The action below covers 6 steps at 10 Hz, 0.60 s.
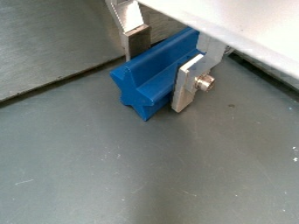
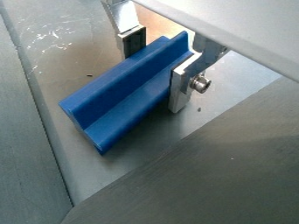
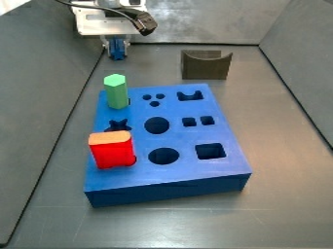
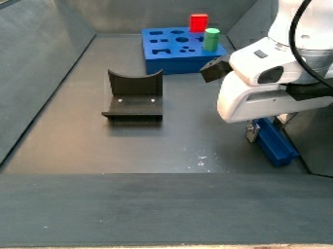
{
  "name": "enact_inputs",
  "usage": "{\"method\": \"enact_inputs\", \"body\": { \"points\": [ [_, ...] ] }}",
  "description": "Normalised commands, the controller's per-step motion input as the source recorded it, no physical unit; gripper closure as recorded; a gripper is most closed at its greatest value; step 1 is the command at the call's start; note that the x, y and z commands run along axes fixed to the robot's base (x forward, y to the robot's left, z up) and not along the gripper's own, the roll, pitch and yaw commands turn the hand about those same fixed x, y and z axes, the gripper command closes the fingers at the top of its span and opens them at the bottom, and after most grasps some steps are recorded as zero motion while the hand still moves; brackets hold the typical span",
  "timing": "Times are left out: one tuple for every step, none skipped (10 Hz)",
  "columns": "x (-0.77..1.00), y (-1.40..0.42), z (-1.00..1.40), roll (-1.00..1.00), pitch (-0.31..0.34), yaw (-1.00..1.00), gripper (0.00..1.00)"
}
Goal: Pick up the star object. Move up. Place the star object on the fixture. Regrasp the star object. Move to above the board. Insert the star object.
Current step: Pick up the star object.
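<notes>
The star object (image 1: 146,80) (image 2: 117,103) is a dark-blue star-profile peg lying on its side on the grey floor. My gripper (image 1: 159,74) (image 2: 155,74) straddles one end of it, a silver finger beside each flank, closing on it. In a side view the gripper (image 4: 267,126) hangs low over the peg (image 4: 276,146) near a wall, far from the board (image 4: 169,53). The fixture (image 3: 204,64) (image 4: 132,97) stands by itself on the floor. The board (image 3: 196,146) shows a star-shaped hole near its left edge.
A green hexagonal peg (image 3: 115,90) (image 4: 211,39) and a red block (image 3: 112,150) (image 4: 200,21) stand in the board. Grey walls enclose the floor, and one wall runs close beside the gripper (image 3: 115,44).
</notes>
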Motion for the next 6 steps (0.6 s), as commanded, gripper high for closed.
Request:
{"method": "enact_inputs", "body": {
  "points": [
    [0.0,0.0,0.0,0.0,0.0,0.0,1.0],
    [0.0,0.0,0.0,0.0,0.0,0.0,1.0],
    [0.0,0.0,0.0,0.0,0.0,0.0,1.0],
    [0.0,0.0,0.0,0.0,0.0,0.0,1.0],
    [0.0,0.0,0.0,0.0,0.0,0.0,1.0],
    [0.0,0.0,0.0,0.0,0.0,0.0,1.0]
  ]
}}
